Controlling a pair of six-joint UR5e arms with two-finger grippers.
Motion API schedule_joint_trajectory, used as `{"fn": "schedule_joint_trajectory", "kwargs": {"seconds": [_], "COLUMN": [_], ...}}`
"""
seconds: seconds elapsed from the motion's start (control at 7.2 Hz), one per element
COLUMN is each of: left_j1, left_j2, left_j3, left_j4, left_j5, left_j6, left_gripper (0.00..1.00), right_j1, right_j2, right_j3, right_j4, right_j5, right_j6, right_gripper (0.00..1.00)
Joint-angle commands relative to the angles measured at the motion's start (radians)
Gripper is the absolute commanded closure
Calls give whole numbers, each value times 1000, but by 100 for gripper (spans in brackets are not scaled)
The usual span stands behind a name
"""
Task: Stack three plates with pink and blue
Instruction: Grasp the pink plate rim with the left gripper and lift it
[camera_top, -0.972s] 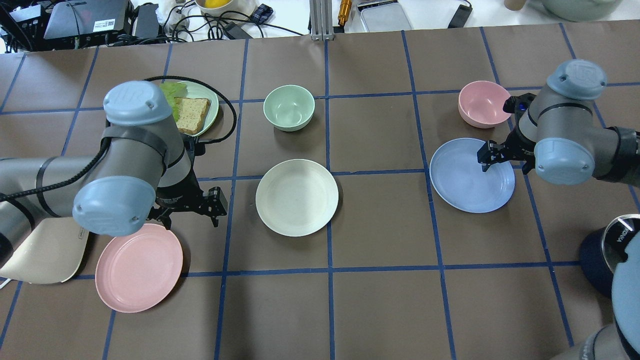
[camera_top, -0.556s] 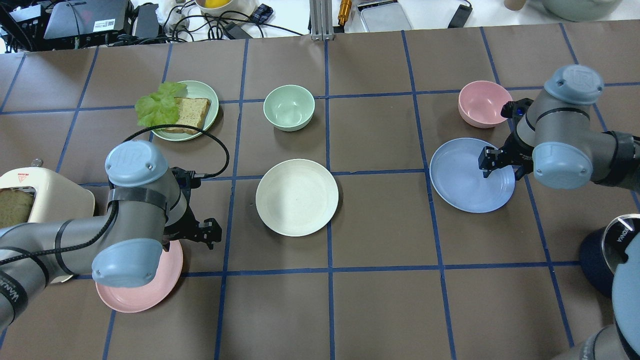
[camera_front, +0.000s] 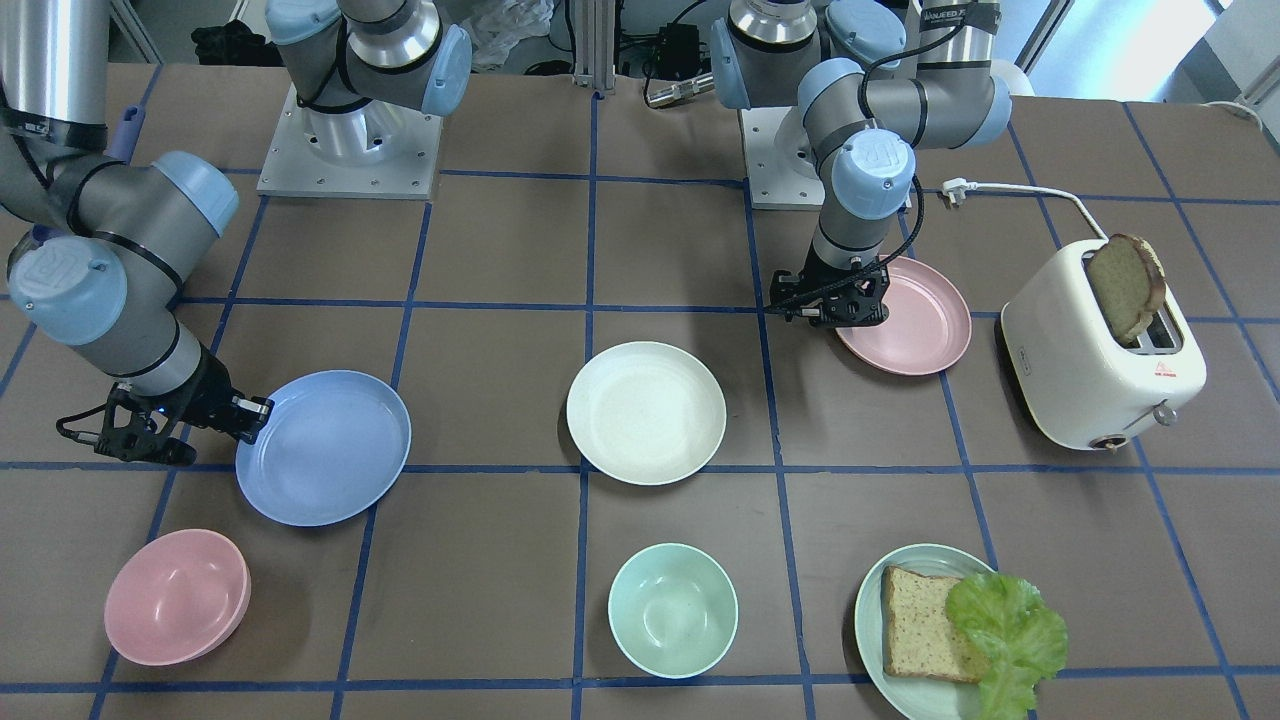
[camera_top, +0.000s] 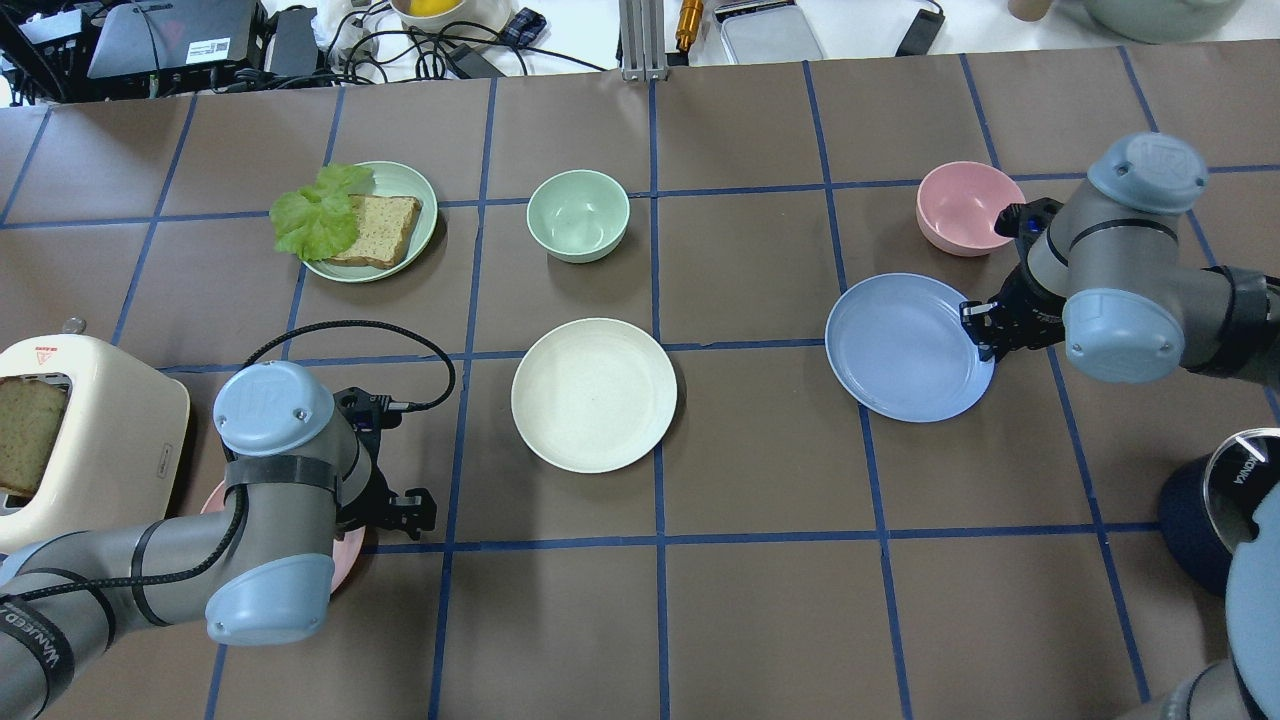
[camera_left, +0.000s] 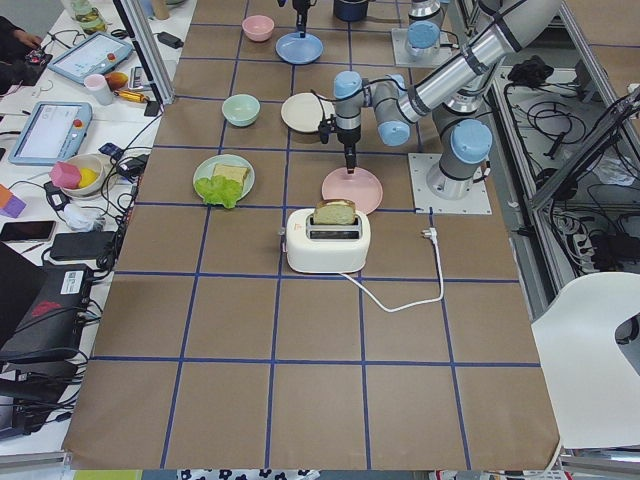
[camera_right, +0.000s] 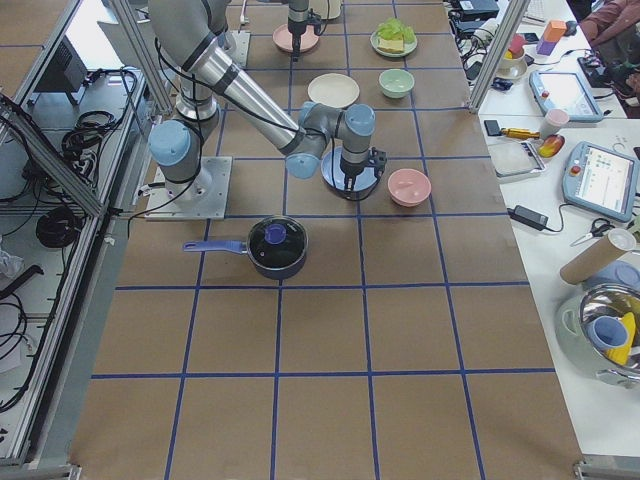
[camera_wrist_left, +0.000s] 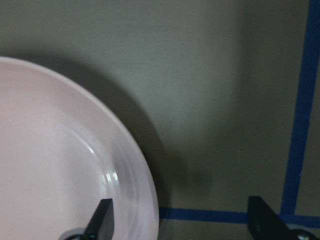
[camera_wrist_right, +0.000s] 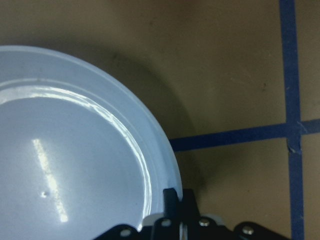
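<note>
Three plates lying apart on the surface (camera_top: 760, 450), unstacked.
Right tool (camera_top: 982, 328) clamped on the rim of the light blue plate (camera_top: 900, 345), near the pink bowl (camera_top: 965, 208); left tool (camera_top: 405, 508) spread apart astride the edge of the pale pink plate (camera_front: 920, 320), one finger above it, one beyond, beside the toaster (camera_top: 90, 440); cream plate (camera_top: 594, 395) untouched at centre, between both.

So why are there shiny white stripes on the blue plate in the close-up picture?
Right wrist-mounted view: those streaks on the blue plate are glare, likely room lights reflecting off its smooth surface; its rim throws a dark shadow on the table. Left wrist-mounted view: the pink plate shows only tiny glints, and the image is dimmer and slightly soft.
</note>
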Motion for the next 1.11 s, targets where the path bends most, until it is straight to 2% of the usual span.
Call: {"fn": "schedule_joint_trajectory", "kwargs": {"seconds": [0.0, 0.14, 0.28, 0.69, 0.97], "left_j1": [5, 5, 4, -7, -19], "left_j2": [3, 12, 14, 22, 9], "left_j3": [-10, -9, -9, 7, 110], "left_j4": [26, 25, 26, 26, -33], "left_j5": [4, 30, 53, 47, 21], "left_j6": [22, 28, 27, 7, -25], "left_gripper": [53, 84, 100, 100, 100], "right_j1": [5, 5, 8, 18, 19], "right_j2": [-21, -23, -32, -74, -98], "right_j3": [1, 1, 1, -8, -33], "right_j4": [10, 12, 22, 94, 145], "right_j5": [-2, -2, -2, 1, 2], "right_j6": [0, 0, 0, 0, 0], "right_gripper": [97, 100, 100, 100, 100]}}
